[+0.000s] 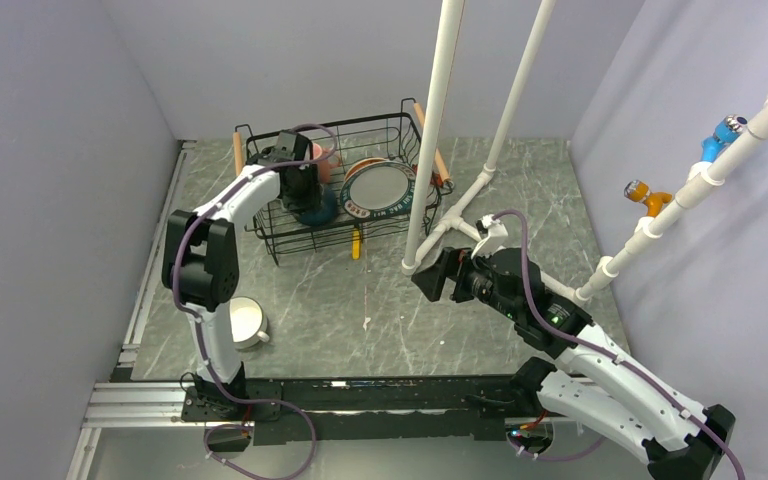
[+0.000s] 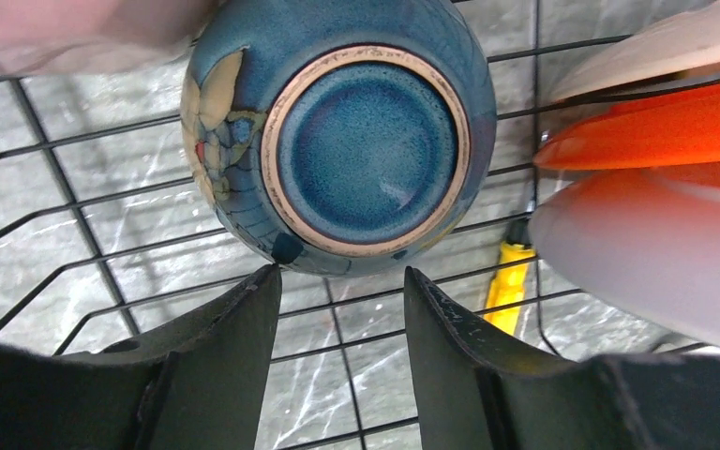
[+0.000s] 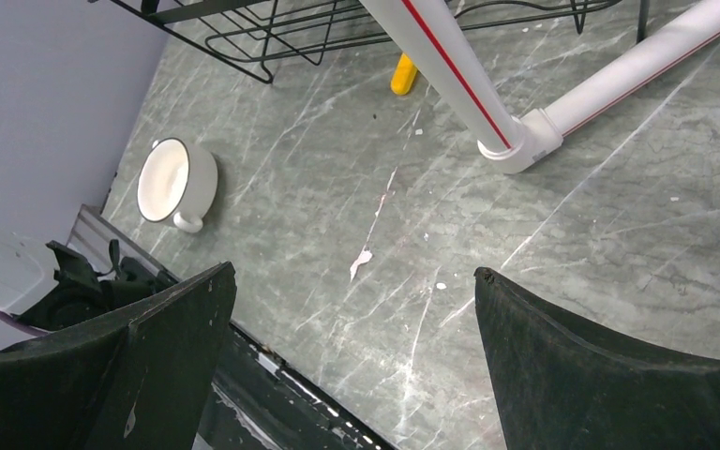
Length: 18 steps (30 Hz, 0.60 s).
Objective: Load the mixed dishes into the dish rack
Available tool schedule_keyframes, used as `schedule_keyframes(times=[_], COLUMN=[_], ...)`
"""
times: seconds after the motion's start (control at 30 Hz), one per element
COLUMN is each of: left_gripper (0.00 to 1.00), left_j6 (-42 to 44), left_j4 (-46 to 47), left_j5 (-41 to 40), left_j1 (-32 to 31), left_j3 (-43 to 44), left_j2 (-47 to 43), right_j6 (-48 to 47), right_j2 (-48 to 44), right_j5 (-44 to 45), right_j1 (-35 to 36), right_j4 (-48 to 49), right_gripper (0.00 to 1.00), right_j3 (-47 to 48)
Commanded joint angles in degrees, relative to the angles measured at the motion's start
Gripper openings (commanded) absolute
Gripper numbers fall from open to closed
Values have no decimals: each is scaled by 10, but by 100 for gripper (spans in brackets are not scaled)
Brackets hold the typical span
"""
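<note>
Dark-blue bowl [image 2: 366,150] inside dish rack [image 1: 272,218]

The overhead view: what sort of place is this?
Probably a lab test booth: bare grey walls enclose one table, white plastic pipes form a frame, and two robot arms are bolted on.

Left arm [image 1: 232,197] and right arm [image 1: 620,378] have white shells, black joints [image 1: 200,262], trailing purple cables [image 1: 523,250] and matte black gripper fingers [image 2: 230,361].

Grey marble-veined tabletop [image 1: 380,310], plain lilac-grey walls [image 1: 50,150] (white pipe frame [image 1: 438,120] rising behind).
</note>
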Motion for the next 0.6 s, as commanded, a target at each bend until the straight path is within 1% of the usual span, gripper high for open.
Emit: schedule_keyframes(times=[0.0,0.13,0.33,0.43,0.5,0.57], left_gripper=[55,53,52,52,52,55], left_j6=[-9,-3,8,15,17,18], left_j4=[51,54,53,38,32,47], left_j5=[54,71,100,102,103,108], left_j1=[1,2,4,5,6,8], left_j3=[41,78,122,149,148,123], left_j2=[17,41,75,89,81,50], right_j6=[-10,-8,-4,-2,-1,-1], right_j2=[-8,-1,-3,-3,-5,-3], right_j5=[15,12,10,8,8,9], right_j1=[-2,-3,-2,-3,-3,-3], right_j4=[20,12,15,18,19,15], right_gripper=[99,99,99,99,99,99], right_j3=[20,27,25,24,22,25])
